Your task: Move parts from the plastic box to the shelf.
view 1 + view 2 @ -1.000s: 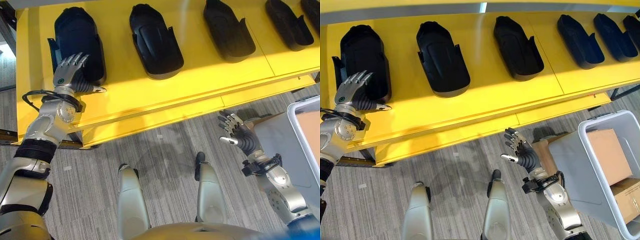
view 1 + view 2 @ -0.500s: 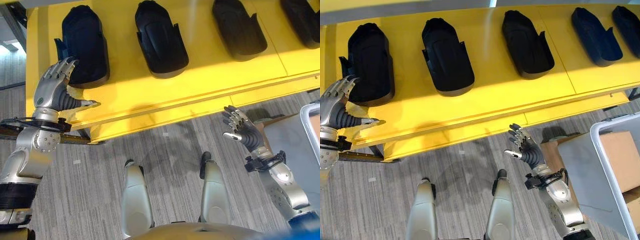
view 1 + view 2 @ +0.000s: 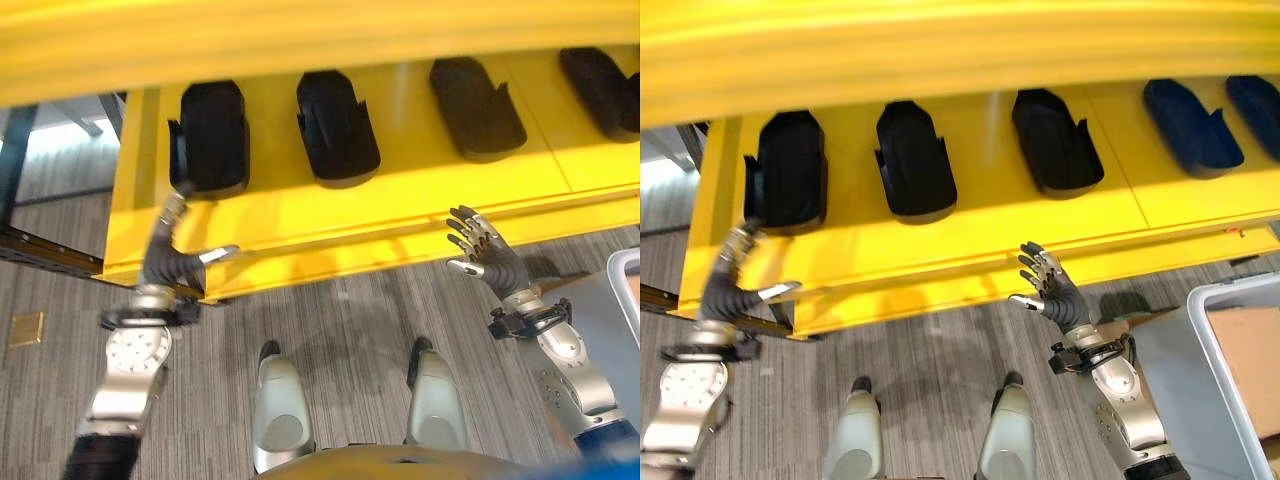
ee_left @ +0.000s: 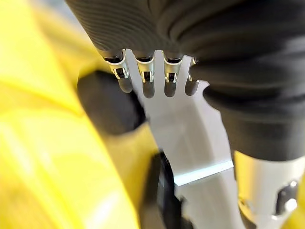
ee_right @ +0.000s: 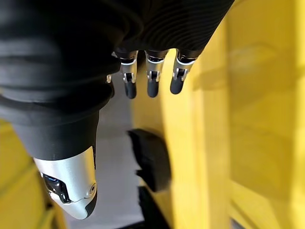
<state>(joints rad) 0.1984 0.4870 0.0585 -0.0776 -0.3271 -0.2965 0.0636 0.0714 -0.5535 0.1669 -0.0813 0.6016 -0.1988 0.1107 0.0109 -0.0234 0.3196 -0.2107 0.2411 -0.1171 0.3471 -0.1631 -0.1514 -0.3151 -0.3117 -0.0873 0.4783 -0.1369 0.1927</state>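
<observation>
Several black moulded parts lie in a row on the yellow shelf: the leftmost part, a second part, a third part and more to the right. My left hand is open and holds nothing; it stands at the shelf's front edge just below the leftmost part, fingers straight up, thumb out sideways. My right hand is open too, fingers spread, in front of the shelf's front edge under the third part. The grey plastic box stands on the floor at the lower right.
A yellow upper shelf board crosses the top of both eye views, above the row of parts. A brown cardboard box lies inside the plastic box. Grey carpet floor runs in front of the shelf.
The camera has moved, so the upper board now shows. My left hand has come off the leftmost part and back to the shelf's front edge. The right hand stays open.
</observation>
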